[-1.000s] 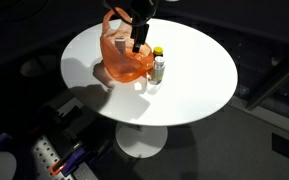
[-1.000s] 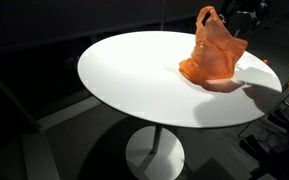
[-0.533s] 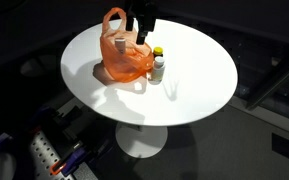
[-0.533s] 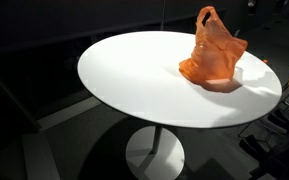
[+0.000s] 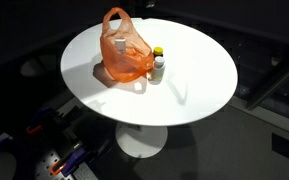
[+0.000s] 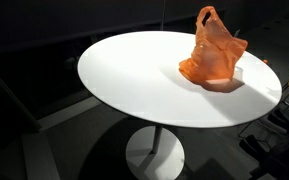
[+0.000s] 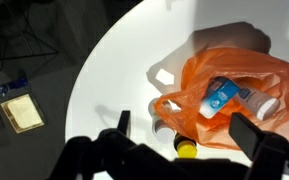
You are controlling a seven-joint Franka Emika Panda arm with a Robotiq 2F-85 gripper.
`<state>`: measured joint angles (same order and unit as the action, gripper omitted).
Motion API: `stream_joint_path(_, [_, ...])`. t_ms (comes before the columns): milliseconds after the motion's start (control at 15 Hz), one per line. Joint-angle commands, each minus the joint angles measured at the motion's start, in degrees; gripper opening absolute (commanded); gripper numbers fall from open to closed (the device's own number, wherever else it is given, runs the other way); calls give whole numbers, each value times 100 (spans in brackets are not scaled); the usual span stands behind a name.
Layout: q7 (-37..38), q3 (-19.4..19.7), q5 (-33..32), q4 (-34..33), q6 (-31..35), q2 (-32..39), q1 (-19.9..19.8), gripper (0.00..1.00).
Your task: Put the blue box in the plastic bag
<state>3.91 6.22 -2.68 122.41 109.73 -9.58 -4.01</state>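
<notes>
my claw (image 7: 183, 122) is spread wide and holds nothing. both fingers (image 7: 246, 130) show at the bottom of the wrist view with open air between them. a second ago it was down at the mouth of the crinkly orange plastic bag (image 5: 124, 55), half a second ago it was lifting, and now it's gone from both exterior views. i've pulled up high, looking straight down.

the blue box (image 7: 222, 97) with a white label is inside the orange plastic bag (image 7: 234, 100), lying tilted and seen through the open top. there's something pale next to it in there, can't tell what. the box isn't visible in either exterior view, the bag hides it.

the bag sits upright, handles up, on the round white table (image 5: 204, 70). it's off-centre toward the left edge in an exterior view, and right of centre in an exterior view (image 6: 216, 55). no corners to speak of, the table (image 6: 134, 80) is round. a small dark bottle with a yellow cap (image 5: 158, 62) stands just beside the bag on the side toward the table's middle. the wrist view shows that cap (image 7: 187, 148) right under my fingers.

judgement: drop done, box is bagged, release and retreat finished. task looks complete. bag looks slack, so the one thing to check is that the box doesn't tip it over. it looks steady now.
</notes>
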Motion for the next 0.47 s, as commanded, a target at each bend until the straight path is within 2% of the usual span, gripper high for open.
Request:
stream_joint_path(0, [-77,-48,10,36,50,-80,-53,100])
stream_joint_path(400, [-92,-49,10,65,70,-64,-52,100])
